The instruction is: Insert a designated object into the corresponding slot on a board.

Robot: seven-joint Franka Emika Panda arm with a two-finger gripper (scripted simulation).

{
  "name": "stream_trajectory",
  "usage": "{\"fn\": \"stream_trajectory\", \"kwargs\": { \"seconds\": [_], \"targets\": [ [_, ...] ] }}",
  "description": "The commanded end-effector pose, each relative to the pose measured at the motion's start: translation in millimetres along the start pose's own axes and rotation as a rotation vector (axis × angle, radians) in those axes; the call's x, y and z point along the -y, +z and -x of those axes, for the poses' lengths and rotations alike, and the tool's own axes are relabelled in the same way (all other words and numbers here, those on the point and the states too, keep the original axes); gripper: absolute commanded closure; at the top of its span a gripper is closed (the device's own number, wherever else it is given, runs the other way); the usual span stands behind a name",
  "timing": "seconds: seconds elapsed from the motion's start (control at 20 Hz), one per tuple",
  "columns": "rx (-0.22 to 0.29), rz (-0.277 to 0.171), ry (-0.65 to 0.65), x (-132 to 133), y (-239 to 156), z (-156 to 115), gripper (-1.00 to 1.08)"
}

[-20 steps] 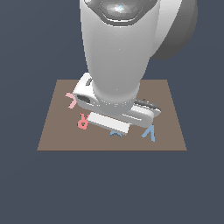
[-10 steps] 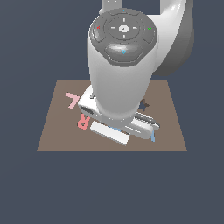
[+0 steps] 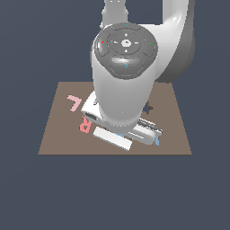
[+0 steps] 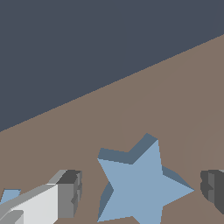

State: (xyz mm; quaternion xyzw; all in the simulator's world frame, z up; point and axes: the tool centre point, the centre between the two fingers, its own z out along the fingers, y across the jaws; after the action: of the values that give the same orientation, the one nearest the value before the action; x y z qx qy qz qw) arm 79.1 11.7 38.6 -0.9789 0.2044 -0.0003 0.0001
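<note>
**My claw spread over the star, my own arm blocking the view**

From outside, my arm fills the middle of the scene and covers most of the board (image 3: pixel 54 134). Toward the exterior view's left a pink L (image 3: pixel 73 103) and a pink R (image 3: pixel 84 124) lie flat on the board, near each other but apart. At my arm's other side most of the dark star slot (image 3: pixel 148 108) shows. A thin blue bit (image 3: pixel 157 141) peeks out under my hand; I cannot tell what it is.

In the wrist view, the star (image 4: pixel 140 188) lies flat on the brown board (image 4: pixel 175 100), between my two fingers (image 4: pixel 70 192), which stand apart on either side without touching it. My claw (image 4: pixel 142 188) is released, grasping nothing. The star has no long axis; one point aims at the board's far edge. Its lowest points are cut off by the frame. A blue scrap (image 4: pixel 8 195) shows beside one finger, too clipped to identify.
</note>
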Motion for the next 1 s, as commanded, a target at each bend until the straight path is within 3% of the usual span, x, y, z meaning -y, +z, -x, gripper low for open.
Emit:
{"fn": "stream_trajectory", "kwargs": {
  "seconds": [0.0, 0.1, 0.15, 0.95],
  "targets": [
    [0.001, 0.000, 0.001, -0.1, 7.1, 0.1, -0.92],
    [0.001, 0.000, 0.001, -0.3, 8.7, 0.0, -0.92],
    [0.001, 0.000, 0.001, -0.3, 8.7, 0.0, 1.08],
    [0.000, 0.000, 0.021, -1.7, 8.0, 1.5, 1.08]
  ]
}}
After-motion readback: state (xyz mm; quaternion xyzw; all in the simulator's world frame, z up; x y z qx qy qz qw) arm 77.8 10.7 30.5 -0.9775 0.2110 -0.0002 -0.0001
